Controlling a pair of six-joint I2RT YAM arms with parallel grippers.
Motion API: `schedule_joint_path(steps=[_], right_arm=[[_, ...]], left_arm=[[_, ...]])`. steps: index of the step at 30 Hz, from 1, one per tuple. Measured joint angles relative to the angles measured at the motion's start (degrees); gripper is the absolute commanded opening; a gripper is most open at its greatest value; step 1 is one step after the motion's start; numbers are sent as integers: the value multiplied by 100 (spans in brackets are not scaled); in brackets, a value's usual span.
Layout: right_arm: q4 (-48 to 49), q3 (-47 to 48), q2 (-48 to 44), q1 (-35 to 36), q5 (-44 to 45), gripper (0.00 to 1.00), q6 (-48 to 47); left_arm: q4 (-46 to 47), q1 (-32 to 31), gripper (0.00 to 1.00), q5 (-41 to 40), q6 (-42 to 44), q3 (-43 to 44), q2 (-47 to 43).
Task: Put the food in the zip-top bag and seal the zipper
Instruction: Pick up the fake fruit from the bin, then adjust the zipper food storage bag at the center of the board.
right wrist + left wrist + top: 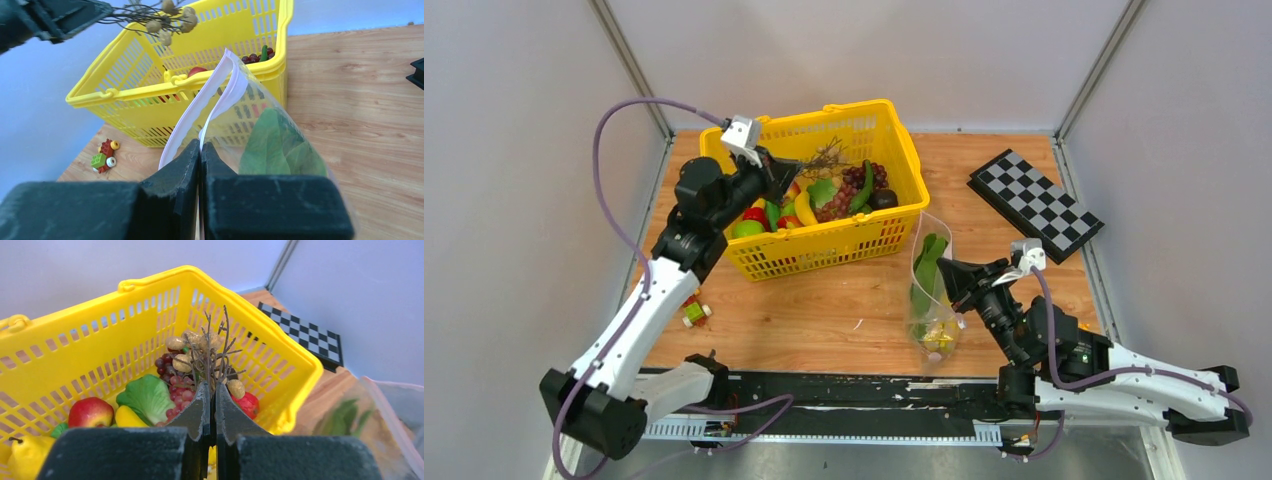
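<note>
Gripping the thin stem of a brown twig cluster (207,347), the left fingers (210,392) were shut tight and held it above the yellow basket (165,277). The basket stood toward the far edge of the worktop (824,320), left of centre. The cluster was judged light, stiff and brittle. Its branches and small tan nuts splayed wide, so the stem was the correct hold, and the branches could snag on a narrow opening.

The right fingers (199,150) were clamped on the zip-top bag (280,115) at its top edge, at the point where the two strips of the zipper (196,106) met. The bag stood upright toward the near edge, right of centre, just beside the basket's near right corner; contact between the two could not be determined. Beyond the fingers the strips were parted and the mouth gaped. Inside were a green leaf (272,145) and, at the bottom, a small yellow item (941,335).

The bag film was judged thin, limp and slippery. It would probably slump if released, so a hold at the zipper edge was needed to keep the mouth up.

The food remaining in the basket included purple grapes (852,185), a red apple (90,412) and a leafy green (147,397). These pieces were judged light and hard. Round pieces could slip from a closing grip and were best taken across the middle.
</note>
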Motion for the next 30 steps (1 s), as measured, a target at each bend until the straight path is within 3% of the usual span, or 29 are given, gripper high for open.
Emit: schedule_joint_path(steps=[9,17,30], right_arm=[[114,-4,262,-2,-9,5,50],[168,90,400,-2,-92,0,68],[-1884,2033,173,-9,553,2,85]], left_arm=[[59,-94,0,988,-691,-555,-1296],[323,-1123,0,1443,-1196,-697,-1631],[1086,-1434,0,1563,-1740,-1108,-1816]])
